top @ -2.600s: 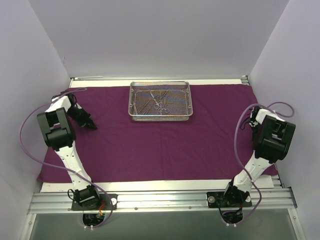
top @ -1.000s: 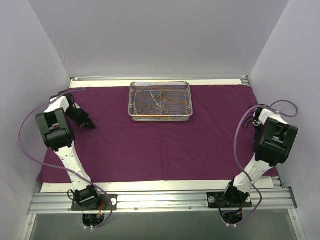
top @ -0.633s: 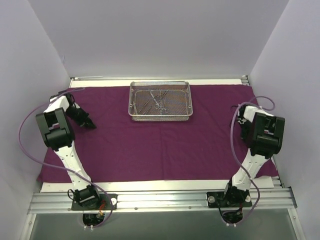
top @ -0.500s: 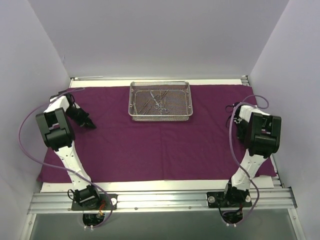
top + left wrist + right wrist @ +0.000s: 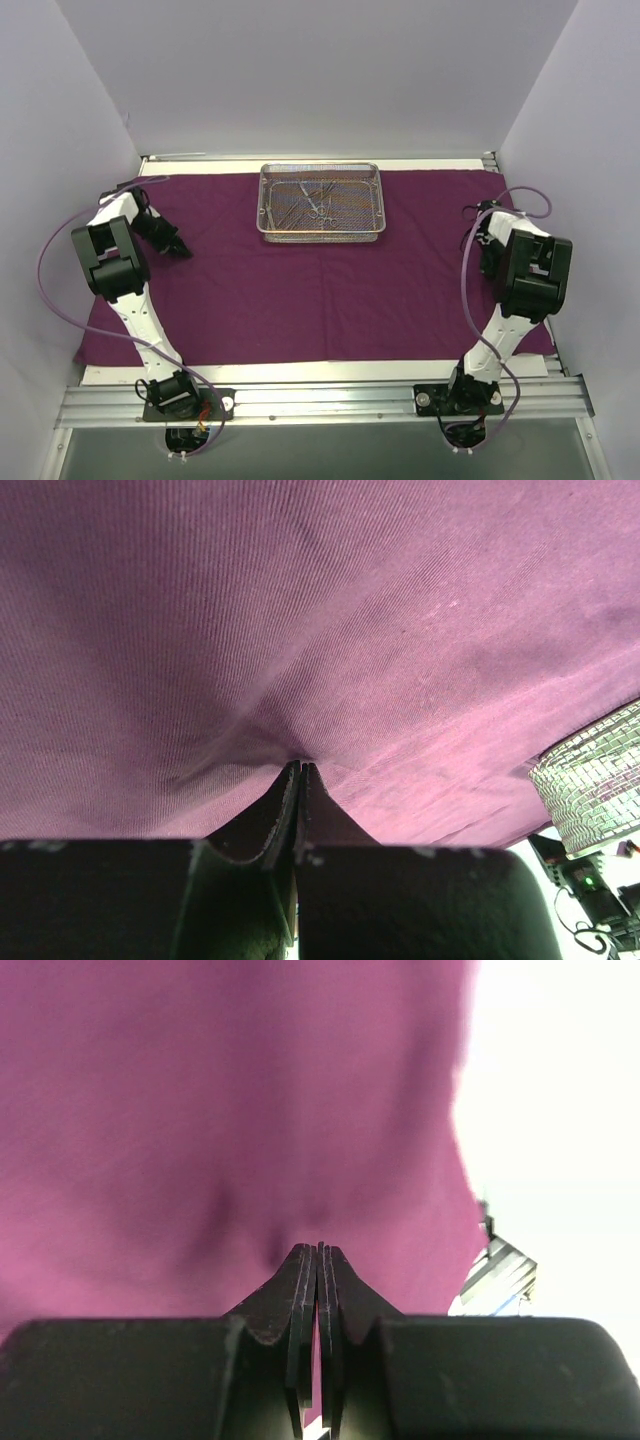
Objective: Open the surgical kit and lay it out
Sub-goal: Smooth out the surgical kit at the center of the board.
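Note:
The dark magenta-purple cloth wrap (image 5: 330,290) lies spread flat over the table. The silver wire-mesh tray (image 5: 268,205) stands on it at the back centre, with slim metal scissor-like instruments (image 5: 318,203) inside. My left gripper (image 5: 185,252) is down on the cloth's left part. In the left wrist view it (image 5: 300,766) is shut, with the cloth (image 5: 300,610) puckered at its tips. My right gripper (image 5: 488,260) is down near the cloth's right edge. In the right wrist view it (image 5: 320,1248) is shut, with the cloth (image 5: 230,1090) dimpled at its tips.
White walls close in the left, back and right sides. A metal rail (image 5: 320,400) with both arm bases runs along the near edge. The tray's corner (image 5: 595,780) shows at the right of the left wrist view. Bare white table (image 5: 560,1110) lies beyond the cloth's right edge.
The right arm swung left from the cloth's right edge, then back a little to the right, its gripper staying low on the cloth. The left arm and the tray have not moved.

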`<state>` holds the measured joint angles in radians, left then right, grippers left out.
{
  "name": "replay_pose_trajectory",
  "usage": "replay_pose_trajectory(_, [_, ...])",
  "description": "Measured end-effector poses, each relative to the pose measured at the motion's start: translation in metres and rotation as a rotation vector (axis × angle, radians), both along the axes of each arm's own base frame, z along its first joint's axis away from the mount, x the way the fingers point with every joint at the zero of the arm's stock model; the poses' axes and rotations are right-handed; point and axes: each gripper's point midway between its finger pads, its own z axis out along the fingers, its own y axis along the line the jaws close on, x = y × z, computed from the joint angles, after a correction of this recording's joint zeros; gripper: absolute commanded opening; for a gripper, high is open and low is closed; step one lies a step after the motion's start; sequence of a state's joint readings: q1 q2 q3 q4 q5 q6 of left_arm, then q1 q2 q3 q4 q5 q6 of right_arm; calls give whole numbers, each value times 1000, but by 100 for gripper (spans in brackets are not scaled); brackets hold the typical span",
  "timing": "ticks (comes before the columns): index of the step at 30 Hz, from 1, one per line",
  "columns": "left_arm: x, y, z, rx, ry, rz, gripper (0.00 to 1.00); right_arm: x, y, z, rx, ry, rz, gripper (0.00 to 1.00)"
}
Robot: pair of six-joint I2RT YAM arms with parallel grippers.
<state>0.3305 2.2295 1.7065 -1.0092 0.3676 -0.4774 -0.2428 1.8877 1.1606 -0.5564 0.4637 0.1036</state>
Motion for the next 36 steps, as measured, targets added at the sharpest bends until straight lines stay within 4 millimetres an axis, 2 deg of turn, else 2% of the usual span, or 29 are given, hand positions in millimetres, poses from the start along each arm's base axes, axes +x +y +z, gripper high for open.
replay_pose_trajectory(6, [0, 0, 0, 0, 0, 0, 3, 0, -36, 24, -101, -59, -76, 0])
replay_pose_trajectory(10, [0, 0, 0, 0, 0, 0, 3, -6, -47, 27, -149, -29, -64, 0])
replay_pose_trajectory(17, [0, 0, 0, -2, -1, 0, 3, -22, -51, 13, -162, 52, -13, 0])
replay_pose_trajectory(22, [0, -1, 0, -3, -2, 0, 3, -34, -59, -6, -153, 120, -12, 0])
replay_pose_trajectory(31, [-2, -1, -3, -6, 5, 0, 3, -61, -85, -17, -203, 255, -43, 0])
replay_pose_trajectory(36, [-2, -2, -4, -12, 6, 0, 3, -72, -91, -21, -172, 253, -87, 0])
